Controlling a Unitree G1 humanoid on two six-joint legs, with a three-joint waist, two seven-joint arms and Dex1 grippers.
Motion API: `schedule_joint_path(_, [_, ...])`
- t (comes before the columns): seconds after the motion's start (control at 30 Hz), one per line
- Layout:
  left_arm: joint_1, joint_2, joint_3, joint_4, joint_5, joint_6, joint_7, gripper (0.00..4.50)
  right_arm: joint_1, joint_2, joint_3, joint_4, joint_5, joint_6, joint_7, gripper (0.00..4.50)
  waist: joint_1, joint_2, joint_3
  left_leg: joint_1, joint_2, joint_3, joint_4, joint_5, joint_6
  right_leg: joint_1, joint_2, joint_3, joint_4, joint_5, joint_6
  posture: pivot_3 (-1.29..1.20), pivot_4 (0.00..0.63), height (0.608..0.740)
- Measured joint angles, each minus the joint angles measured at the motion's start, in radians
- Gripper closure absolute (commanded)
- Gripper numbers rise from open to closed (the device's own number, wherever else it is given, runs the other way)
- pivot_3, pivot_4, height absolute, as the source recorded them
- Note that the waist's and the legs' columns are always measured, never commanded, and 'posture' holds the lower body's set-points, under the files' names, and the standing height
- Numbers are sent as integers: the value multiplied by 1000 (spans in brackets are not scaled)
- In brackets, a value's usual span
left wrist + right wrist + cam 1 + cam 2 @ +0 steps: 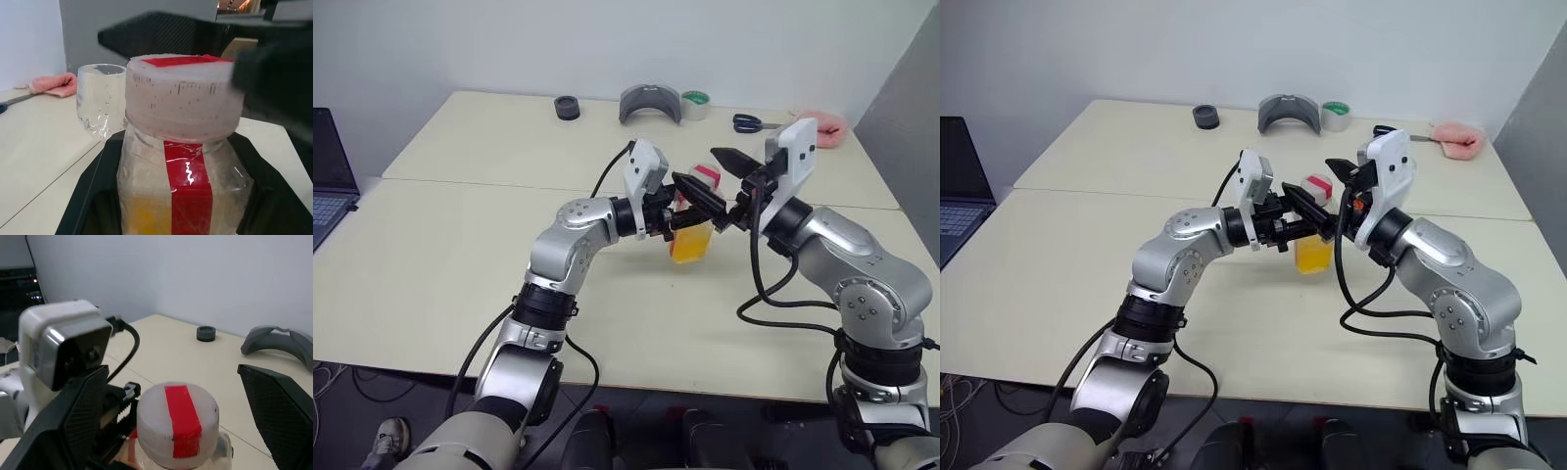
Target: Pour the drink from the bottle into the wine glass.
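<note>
Nearest of all, in the left wrist view, stands the small clear plastic bottle (183, 171) with its squarish body and red vertical stripe label, its wide white cap (183, 98) with a red strip on top screwed on; the clear orange-yellow drink (691, 241) fills only the lower part of it. Left tool (690, 211) is closed on the bottle's body, its black fingers (80, 205) on either side of the plastic, holding it upright above the pale desk (460, 264), roughly in front of the robot's middle; that seems meant to present the cap to the other arm. Right tool (171, 406) hangs wide open with one finger on each side of the cap, not touching it, holding nothing; I judge it is lined up to close on the cap and twist it off, since nothing can be poured while the bottle is sealed.

Behind the bottle, in the left wrist view, the clear colourless stemmed wine glass (101, 103) stands apart from it, empty apart from some droplets on its bowl; its stem and foot are hidden there. Pouring is not yet begun; the cap must come off first, and the left grip has to resist the twist so the bottle does not turn with it.
</note>
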State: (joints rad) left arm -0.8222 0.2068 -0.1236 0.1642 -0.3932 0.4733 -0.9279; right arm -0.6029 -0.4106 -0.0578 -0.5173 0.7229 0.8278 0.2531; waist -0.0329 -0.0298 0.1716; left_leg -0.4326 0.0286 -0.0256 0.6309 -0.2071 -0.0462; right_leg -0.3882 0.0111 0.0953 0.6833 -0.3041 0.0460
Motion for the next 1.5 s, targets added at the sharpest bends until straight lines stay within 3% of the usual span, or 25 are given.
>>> schedule_joint_path(0.03, [0,2,0,4,0,0,-1,2344,0,3,0,-4,3,5,-2,0,0,0,0,0,0,0,0,0,0,0,0,0,0,0,0,0,150,740])
schedule_joint_path(0.13, [0,5,0,9,2,-4,-4,2344,5,5,4,-12,3,11,-3,573,0,0,0,0,0,0,0,0,0,0,0,0,0,0,0,0,150,740])
schedule_joint_path(0.33, [-1,6,-4,24,7,-8,-21,2344,37,-12,7,-21,-17,15,3,2695,0,0,0,0,0,0,0,0,0,0,0,0,0,0,0,0,150,740])
schedule_joint_path(0.37, [-1,6,-4,24,7,-8,-21,2344,38,-13,8,-22,-19,15,4,2706,0,0,0,0,0,0,0,0,0,0,0,0,0,0,0,0,150,740])
schedule_joint_path(0.6, [0,9,-5,19,9,-4,-23,2344,36,-11,11,-20,-34,11,16,2702,0,0,0,0,0,0,0,0,0,0,0,0,0,0,0,0,150,740])
schedule_joint_path(0.73, [21,45,-5,-52,-5,36,-31,2344,19,-28,5,2,-12,8,93,2702,-2,0,0,0,0,0,0,0,0,0,0,0,0,0,0,0,150,740])
schedule_joint_path(1.07, [142,258,54,-407,-226,222,-172,2344,-202,-162,59,221,161,34,673,2702,-8,3,2,0,1,-1,1,0,0,1,0,-2,0,0,0,0,150,740])
schedule_joint_path(1.2, [135,251,55,-444,-259,262,-141,2344,-252,-158,120,299,120,-24,804,1361,-4,2,2,0,1,-1,2,0,0,1,0,-2,0,0,0,0,150,740])
schedule_joint_path(1.33, [137,236,46,-456,-258,260,-83,2344,-206,-187,89,290,124,-5,780,31,2,2,2,-1,1,-2,3,0,0,1,-1,-2,0,0,0,0,150,740])
schedule_joint_path(1.5, [184,222,28,-438,-204,229,-12,2344,-88,-209,-50,130,212,89,582,31,1,3,2,-1,1,-2,2,0,0,1,-3,-1,0,0,0,0,150,740])
